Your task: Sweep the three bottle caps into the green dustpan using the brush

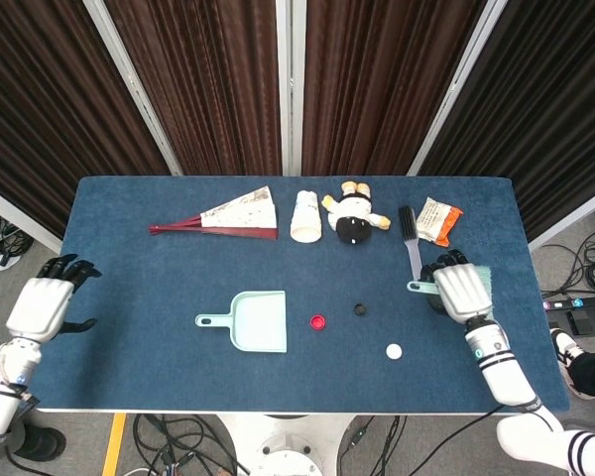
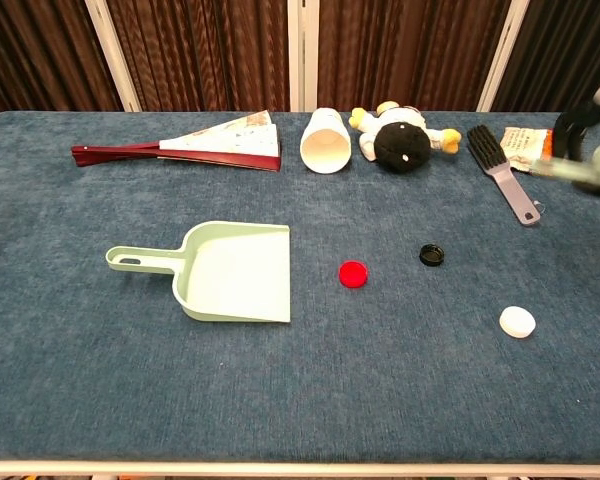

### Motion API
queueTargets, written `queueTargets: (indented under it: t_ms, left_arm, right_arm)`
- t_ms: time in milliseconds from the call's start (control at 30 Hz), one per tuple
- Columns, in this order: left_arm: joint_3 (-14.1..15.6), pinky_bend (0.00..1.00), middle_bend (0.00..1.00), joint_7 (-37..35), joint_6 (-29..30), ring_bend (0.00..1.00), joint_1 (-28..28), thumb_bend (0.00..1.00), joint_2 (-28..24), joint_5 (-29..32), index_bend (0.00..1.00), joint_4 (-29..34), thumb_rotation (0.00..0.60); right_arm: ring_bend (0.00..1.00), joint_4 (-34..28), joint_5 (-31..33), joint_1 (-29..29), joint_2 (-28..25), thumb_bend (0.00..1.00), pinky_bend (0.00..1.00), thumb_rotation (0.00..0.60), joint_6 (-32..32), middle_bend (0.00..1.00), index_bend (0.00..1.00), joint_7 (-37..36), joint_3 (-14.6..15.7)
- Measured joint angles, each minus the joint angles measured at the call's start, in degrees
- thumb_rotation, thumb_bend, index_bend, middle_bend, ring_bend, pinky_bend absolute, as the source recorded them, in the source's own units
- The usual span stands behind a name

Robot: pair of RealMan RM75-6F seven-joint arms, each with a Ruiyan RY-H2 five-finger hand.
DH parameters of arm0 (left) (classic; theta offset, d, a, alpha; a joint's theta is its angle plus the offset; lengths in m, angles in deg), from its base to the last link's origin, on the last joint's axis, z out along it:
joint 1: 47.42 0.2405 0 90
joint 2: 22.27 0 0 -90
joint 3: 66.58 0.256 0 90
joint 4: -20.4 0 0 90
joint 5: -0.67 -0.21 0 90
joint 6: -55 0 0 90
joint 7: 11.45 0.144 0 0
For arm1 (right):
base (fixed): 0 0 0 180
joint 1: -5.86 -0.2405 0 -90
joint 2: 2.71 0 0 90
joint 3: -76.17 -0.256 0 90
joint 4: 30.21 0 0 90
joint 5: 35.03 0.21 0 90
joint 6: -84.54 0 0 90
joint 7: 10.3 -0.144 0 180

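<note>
The green dustpan (image 1: 258,321) (image 2: 235,272) lies left of centre, its mouth facing right. To its right lie a red cap (image 1: 317,321) (image 2: 353,273), a black cap (image 1: 359,309) (image 2: 432,254) and a white cap (image 1: 394,350) (image 2: 517,321). My right hand (image 1: 462,291) (image 2: 592,135) holds the green brush (image 1: 422,288) (image 2: 557,170) above the table, right of the caps; the brush is blurred in the chest view. My left hand (image 1: 42,305) hovers at the table's left edge, fingers spread, holding nothing. The chest view does not show it.
Along the far side of the blue table (image 1: 129,297) lie a folding fan (image 1: 228,216), a tipped paper cup (image 1: 305,215), a plush toy (image 1: 354,218), a black brush with a grey handle (image 1: 410,238) and a snack packet (image 1: 438,220).
</note>
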Motion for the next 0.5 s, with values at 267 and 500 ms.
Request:
queueTargets:
  t_ms: [267,500]
  left_arm:
    - [-1.7,0.17,0.28,3.0,-12.9,0.16,-9.6,0.13,5.0,7.3,0.36,1.2,0.600]
    - [-1.4,0.17,0.28,10.1,-18.0,0.16,-14.2,0.17,9.7,15.8,0.36,2.3,0.600]
  right_arm:
    - [0.25,-2.1,-0.5,-0.7,-3.2,0.45,0.18,0.600,-1.7,0.60,0.66,-0.6,-1.9]
    - [0.25,-1.3,-0.5,-0.9,-3.2,0.45,0.18,0.600,-1.3,0.60,0.66,-1.9,-1.4]
